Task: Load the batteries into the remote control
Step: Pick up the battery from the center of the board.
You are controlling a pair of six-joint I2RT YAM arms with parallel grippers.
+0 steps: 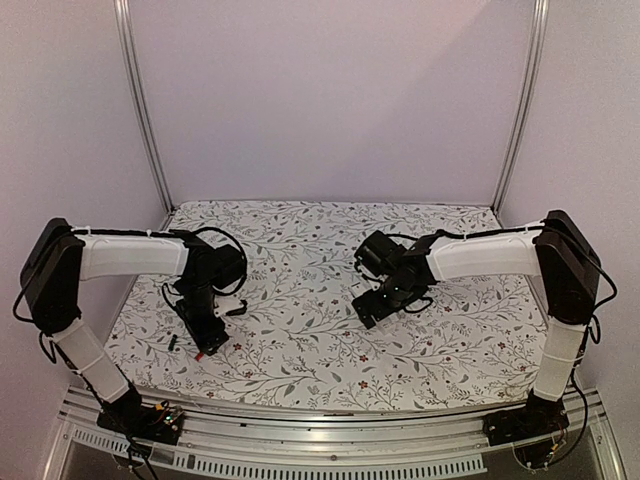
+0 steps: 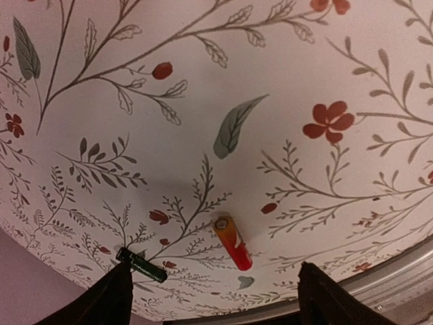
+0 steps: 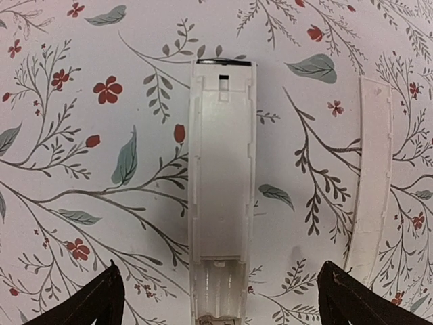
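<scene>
1. Red-orange battery (image 2: pixel 232 242), black battery (image 2: pixel 141 265): near-left corner of the bench (image 1: pixel 320 230) — left hand (image 2: pixel 214 284) spread above, seemingly lining up a pick.
2. Right hand (image 3: pixel 218 271), fingers likewise apart, straddles the remote control (image 3: pixel 222 169) right of the middle — likely to steady it.

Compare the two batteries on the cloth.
The red-orange battery is bright, yellowish at one end; the black battery is dark. The red-orange one looks thicker and lies between the fingers of the left gripper; the black one lies by one fingertip. Both lie flat on the cloth.
</scene>
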